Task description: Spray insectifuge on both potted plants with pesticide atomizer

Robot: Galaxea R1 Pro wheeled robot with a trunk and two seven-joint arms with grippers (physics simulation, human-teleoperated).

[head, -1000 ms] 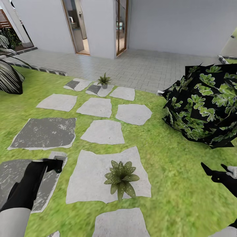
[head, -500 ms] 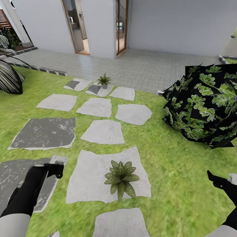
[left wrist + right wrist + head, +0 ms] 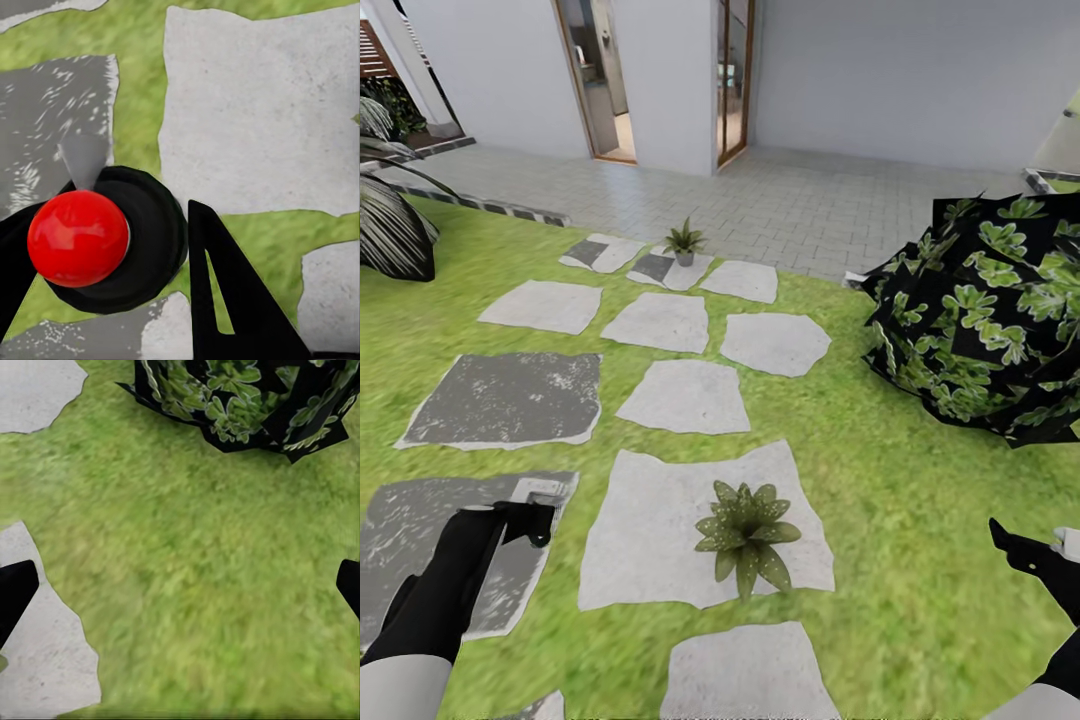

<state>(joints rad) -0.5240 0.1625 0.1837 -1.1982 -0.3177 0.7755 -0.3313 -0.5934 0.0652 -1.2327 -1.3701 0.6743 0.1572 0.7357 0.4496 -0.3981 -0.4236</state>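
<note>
Garden inventory:
- Left end effector (image 3: pixel 532 518), near left over dark stone: clamped on pesticide atomizer (image 3: pixel 97 238); red collar and pale nozzle seen end-on in wrist view.
- Right end effector (image 3: pixel 180 585), near right over lawn (image 3: pixel 880 500): fingers wide apart, nothing between.
- Potted plants: near plant (image 3: pixel 748 522) on big pale stepping stone (image 3: pixel 650 520), centre; far plant (image 3: pixel 684 243) at paving edge.
- Dark bush (image 3: pixel 985 315), right.

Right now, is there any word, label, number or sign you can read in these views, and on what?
None can be read.
The pesticide atomizer in the left gripper shows its red collar and dark body from above; no label faces the camera.
The stepping stones, doorways and bush carry no writing.
</note>
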